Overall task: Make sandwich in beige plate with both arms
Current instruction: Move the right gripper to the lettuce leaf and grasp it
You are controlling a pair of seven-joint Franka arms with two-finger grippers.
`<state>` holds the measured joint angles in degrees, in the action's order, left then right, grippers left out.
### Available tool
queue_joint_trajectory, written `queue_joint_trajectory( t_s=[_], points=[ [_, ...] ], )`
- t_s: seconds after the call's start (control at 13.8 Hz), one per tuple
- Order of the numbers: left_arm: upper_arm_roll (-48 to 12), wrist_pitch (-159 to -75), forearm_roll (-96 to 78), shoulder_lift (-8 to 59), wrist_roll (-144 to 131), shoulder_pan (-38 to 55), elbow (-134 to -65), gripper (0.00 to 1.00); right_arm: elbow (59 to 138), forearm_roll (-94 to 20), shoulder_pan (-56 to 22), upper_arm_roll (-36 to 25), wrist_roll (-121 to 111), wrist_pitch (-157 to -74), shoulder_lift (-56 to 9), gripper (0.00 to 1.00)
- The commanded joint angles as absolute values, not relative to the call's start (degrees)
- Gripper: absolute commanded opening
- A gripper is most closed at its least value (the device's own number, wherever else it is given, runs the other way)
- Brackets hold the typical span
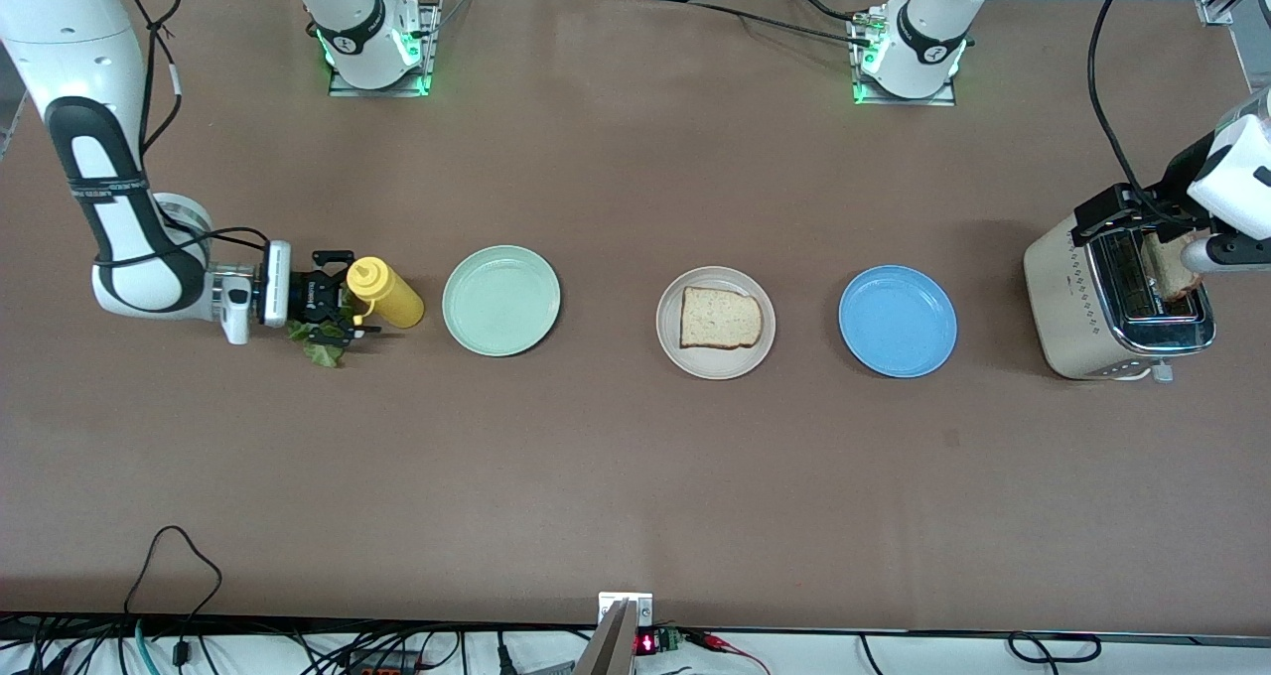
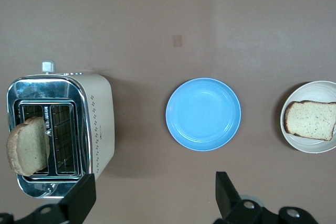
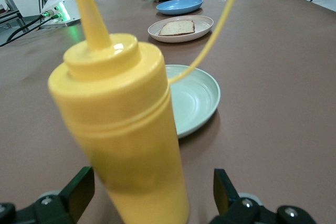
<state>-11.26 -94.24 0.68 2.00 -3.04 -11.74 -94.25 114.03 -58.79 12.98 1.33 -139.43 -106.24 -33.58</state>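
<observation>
The desk (image 1: 635, 476) is brown and carries everything in one row across its middle. Both arms are white with black bands. The right arm (image 1: 109, 189) comes down along its end edge of the desk, and the left arm (image 1: 1231, 174) reaches in over its own end edge.

A cream and chrome toaster (image 1: 1117, 303) stands near the left arm's end edge, with one slice (image 2: 27, 153) sticking up tilted out of a slot. The left gripper (image 2: 155, 195) hangs over the toaster with its fingers apart and nothing between them.

Three plates lie in the row. The blue plate (image 1: 898, 321) is beside the toaster. The beige plate (image 1: 715, 362) sits at the desk's middle and holds one bread slice (image 1: 721, 318) lying flat. The green plate (image 1: 501, 301) comes next toward the right arm's end.

A yellow bottle (image 1: 387, 294) stands just beside the green plate, toward the right arm's end edge, nozzle up. The right gripper (image 1: 343, 313) is low at the bottle, its fingers spread wide on either side of the bottle's lower part; I cannot tell whether they touch it.

A green lettuce leaf (image 1: 320, 349) lies on the desk under that gripper, partly hidden by it.
</observation>
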Motion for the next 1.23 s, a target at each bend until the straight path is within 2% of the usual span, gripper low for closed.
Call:
queue_joint_trajectory(
  t_s=[0.0, 0.22, 0.51, 0.79, 1.16],
  points=[
    [-11.6, -94.6, -0.4, 0.9, -2.4, -12.0, -94.8, 1.00, 113.7, -56.2, 18.4, 2.0, -141.2, -103.9, -34.2, 1.00],
    [-11.6, -94.6, -0.4, 0.9, -2.4, -12.0, -94.8, 1.00, 113.5, -52.7, 22.8, 1.9, -140.9, -102.4, -33.8, 1.00],
    [-11.6, -94.1, -0.4, 0.9, -2.4, -12.0, -94.8, 1.00, 111.1, -52.0, 24.8, 1.8, -133.7, -101.3, -32.6, 1.00],
    [-12.1, -94.2, -0.4, 0.9, -2.4, -12.0, -94.8, 1.00, 104.1, -45.2, 23.3, 1.7, -111.3, -101.3, -30.2, 1.00],
    [-12.4, -94.2, -0.1, 0.9, -2.5, -12.0, -94.7, 1.00, 97.4, -34.4, 16.4, 1.6, -81.8, -105.5, -27.1, 1.00]
  ],
)
